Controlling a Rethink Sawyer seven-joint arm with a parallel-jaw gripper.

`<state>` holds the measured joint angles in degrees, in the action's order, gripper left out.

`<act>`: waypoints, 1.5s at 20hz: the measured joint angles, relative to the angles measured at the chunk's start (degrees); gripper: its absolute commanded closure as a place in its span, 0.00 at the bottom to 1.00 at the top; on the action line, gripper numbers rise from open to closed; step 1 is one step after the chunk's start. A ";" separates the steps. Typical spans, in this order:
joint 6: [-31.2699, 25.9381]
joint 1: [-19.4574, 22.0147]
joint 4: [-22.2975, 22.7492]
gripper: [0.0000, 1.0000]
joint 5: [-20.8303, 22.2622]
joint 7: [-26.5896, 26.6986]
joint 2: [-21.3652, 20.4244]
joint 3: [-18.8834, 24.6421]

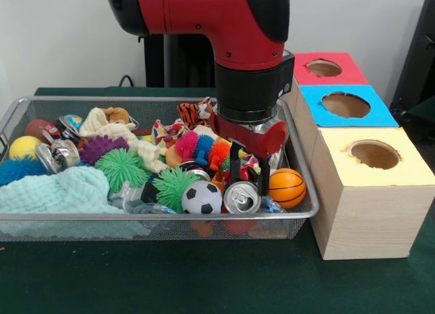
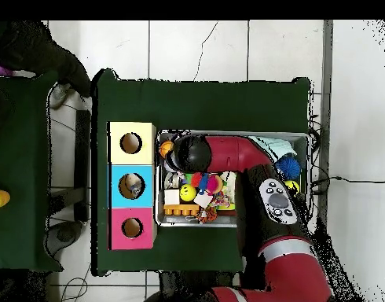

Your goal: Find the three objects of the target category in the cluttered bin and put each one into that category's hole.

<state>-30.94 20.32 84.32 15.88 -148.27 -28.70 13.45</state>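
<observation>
The silver wire-mesh bin [image 1: 156, 217] is full of toys and also shows in the overhead view [image 2: 309, 140]. My gripper [image 1: 249, 170] reaches down into its right part, fingers spread and open, on either side of a metal can [image 1: 241, 197]. A see-through crinkly plastic bottle [image 1: 130, 196] lies at the bin's front between the teal cloth [image 1: 64, 190] and a green spiky ball [image 1: 173, 185]. Another clear bluish plastic piece [image 1: 273, 205] shows right of the can. In the overhead view the arm's wrist [image 2: 188, 153] hides the gripper.
Three wooden boxes with holes stand right of the bin: red top [image 1: 350, 73], blue top [image 1: 374, 113], yellow top [image 1: 408, 168]. Something pale shows in the blue box's hole [image 2: 131, 185]. A soccer ball [image 1: 202, 198], a basketball [image 1: 287, 187] and a second can [image 1: 58, 154] lie in the bin.
</observation>
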 measured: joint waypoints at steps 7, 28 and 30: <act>0.33 -1.90 -0.62 0.00 0.01 0.00 -0.06 -0.87; 3.44 -3.07 -1.18 0.00 -1.01 0.00 2.54 -0.69; 4.04 -3.13 -1.21 0.00 -1.07 0.00 2.91 -0.65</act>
<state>-26.90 17.20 83.11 14.81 -148.27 -25.79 12.80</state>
